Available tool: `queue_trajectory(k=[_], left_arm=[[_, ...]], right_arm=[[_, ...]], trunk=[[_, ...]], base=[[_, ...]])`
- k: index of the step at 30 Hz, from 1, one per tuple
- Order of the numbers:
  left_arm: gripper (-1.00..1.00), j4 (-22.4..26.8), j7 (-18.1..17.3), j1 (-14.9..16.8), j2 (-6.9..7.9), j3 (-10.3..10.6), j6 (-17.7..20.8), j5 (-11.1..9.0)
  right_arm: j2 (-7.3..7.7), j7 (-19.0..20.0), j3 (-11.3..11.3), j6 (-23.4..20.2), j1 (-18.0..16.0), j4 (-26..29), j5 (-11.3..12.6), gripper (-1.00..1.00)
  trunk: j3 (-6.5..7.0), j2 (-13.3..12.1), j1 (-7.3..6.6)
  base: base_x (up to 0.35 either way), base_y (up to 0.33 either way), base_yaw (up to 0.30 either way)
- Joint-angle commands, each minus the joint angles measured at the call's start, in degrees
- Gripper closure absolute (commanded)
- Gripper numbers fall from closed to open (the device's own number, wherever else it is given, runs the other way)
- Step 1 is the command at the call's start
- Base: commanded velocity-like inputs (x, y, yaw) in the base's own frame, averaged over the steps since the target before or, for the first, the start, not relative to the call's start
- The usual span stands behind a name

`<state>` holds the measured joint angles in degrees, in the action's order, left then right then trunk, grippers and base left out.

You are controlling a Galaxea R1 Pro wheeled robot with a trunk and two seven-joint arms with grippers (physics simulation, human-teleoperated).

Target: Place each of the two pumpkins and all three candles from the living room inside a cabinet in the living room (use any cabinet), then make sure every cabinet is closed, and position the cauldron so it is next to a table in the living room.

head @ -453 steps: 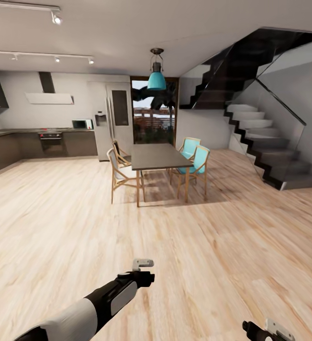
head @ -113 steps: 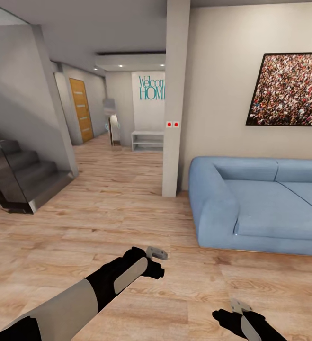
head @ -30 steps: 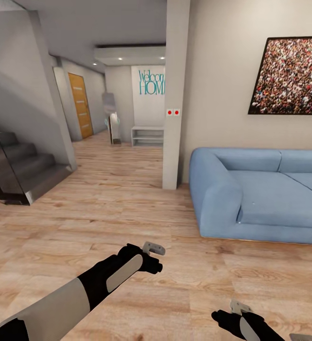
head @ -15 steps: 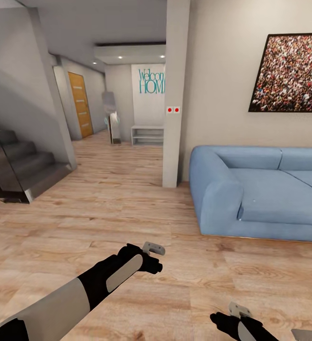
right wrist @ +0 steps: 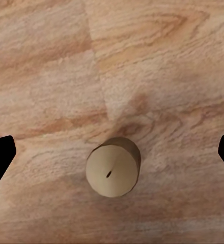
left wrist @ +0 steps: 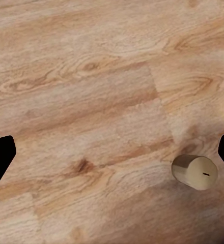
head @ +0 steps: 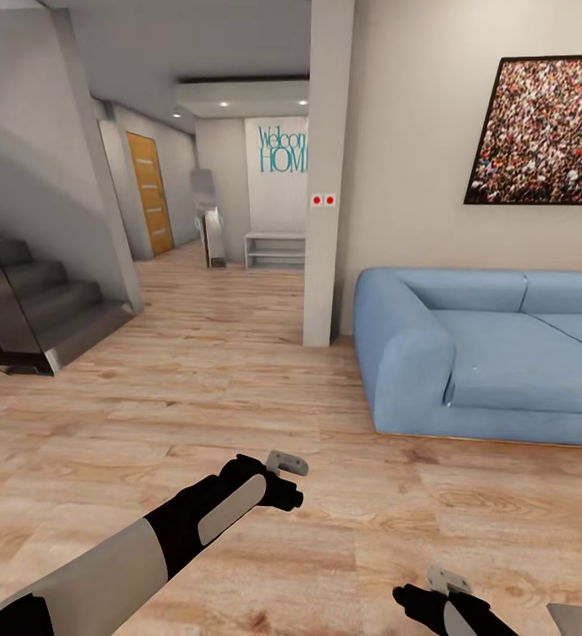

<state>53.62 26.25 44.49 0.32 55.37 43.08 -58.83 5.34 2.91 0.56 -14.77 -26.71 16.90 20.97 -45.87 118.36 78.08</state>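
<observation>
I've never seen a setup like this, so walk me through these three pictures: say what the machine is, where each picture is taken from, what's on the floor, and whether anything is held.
This is a simulated wheeled robot with two arms, driven remotely by a person. The wide picture comes from a camera on its head, looking forward and down: the left arm reaches out over a wood plank floor, and the right gripper shows at the lower edge. Ahead are a blue sofa, a pillar, stairs and a hallway.

The other two pictures come from cameras near each gripper, looking down past the dark fingers at the floor. Each shows a short beige candle standing on the planks, wick up. I cannot tell whether it is one candle or two. Both grippers are open and hold nothing.
</observation>
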Motion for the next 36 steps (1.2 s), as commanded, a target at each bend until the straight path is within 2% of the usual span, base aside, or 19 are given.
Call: queue_trajectory(k=[1,20,23,36], left_arm=[[-1.00,0.1,0.6,0.1,0.03,0.2,0.0,-0.6],[-1.00,0.0,0.6,0.1,0.03,0.2,0.0,-0.6],[-1.00,0.0,0.6,0.1,0.03,0.2,0.0,-0.6],[-1.00,0.0,0.5,0.1,0.03,0.2,0.0,-0.6]], right_arm=[[0.03,0.1,0.1,-0.3,0.0,0.1,0.2,-1.00],[-0.06,0.1,0.1,-0.3,0.0,0.1,0.2,-1.00],[-0.06,0.1,0.1,-0.3,0.0,0.1,0.2,-1.00],[-0.06,0.1,0.1,-0.3,0.0,0.1,0.2,-1.00]], trunk=[[-0.24,0.4,0.22],[-3.65,8.1,4.39],[-3.65,8.1,4.39],[-5.99,13.3,7.25]], base=[[0.000,0.000,0.000],[0.000,0.000,0.000],[0.000,0.000,0.000],[0.000,0.000,0.000]])
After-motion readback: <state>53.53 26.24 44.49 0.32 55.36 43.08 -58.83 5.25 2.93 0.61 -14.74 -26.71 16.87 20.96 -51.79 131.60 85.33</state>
